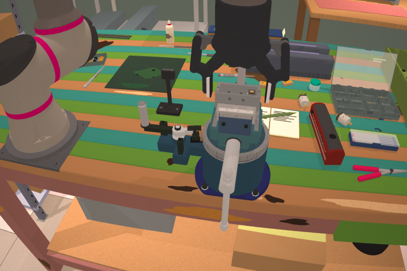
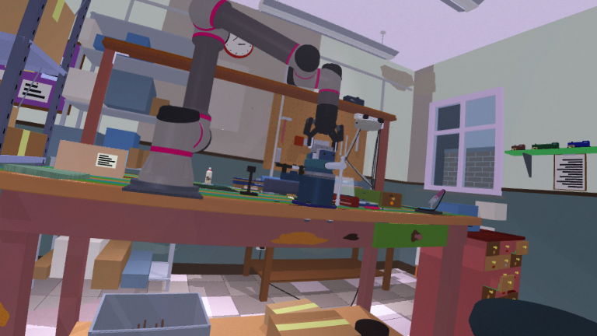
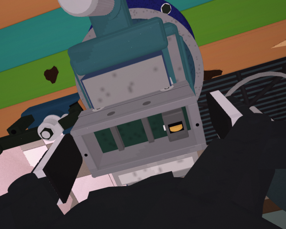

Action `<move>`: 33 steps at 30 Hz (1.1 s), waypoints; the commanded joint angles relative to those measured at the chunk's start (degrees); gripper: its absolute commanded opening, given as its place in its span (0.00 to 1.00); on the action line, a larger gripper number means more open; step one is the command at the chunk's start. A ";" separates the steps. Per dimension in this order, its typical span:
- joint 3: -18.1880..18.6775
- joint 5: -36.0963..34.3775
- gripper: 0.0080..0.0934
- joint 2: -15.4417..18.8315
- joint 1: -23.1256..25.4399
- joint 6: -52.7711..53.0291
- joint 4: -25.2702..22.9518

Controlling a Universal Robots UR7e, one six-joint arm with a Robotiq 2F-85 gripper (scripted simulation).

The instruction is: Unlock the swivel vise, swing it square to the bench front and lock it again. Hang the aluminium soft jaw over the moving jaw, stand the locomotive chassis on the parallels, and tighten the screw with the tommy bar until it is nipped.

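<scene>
At the bench's front edge the blue swivel vise stands on its round base, screw pointing toward the bench front. The pale aluminium soft jaw hangs over the moving jaw. The grey locomotive chassis stands in the vise between the jaws. The tommy bar hangs down through the screw head, past the bench edge. The lock lever with its grey knob sits left of the vise. My gripper is straddling the chassis from above, open and empty.
A clear-lidded parts organiser sits at the right. Near it lie a red coach, an open notebook and red-handled pliers. A green cutting mat and a black stand lie left behind the vise.
</scene>
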 commanded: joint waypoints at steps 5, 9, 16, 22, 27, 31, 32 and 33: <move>-0.03 0.00 1.00 -0.03 0.00 0.00 -0.03; -0.01 0.00 1.00 0.00 0.00 0.00 0.00; -0.64 0.00 1.00 -0.35 0.00 0.00 0.92; -2.31 0.00 1.00 -1.16 0.00 0.00 3.36; -4.14 0.00 1.00 -1.89 0.00 0.00 5.92; -5.45 0.00 1.00 -2.33 0.00 0.00 7.70; -5.72 0.00 1.00 -2.41 0.00 0.00 8.05; -5.96 0.00 1.00 -2.48 0.00 0.00 8.37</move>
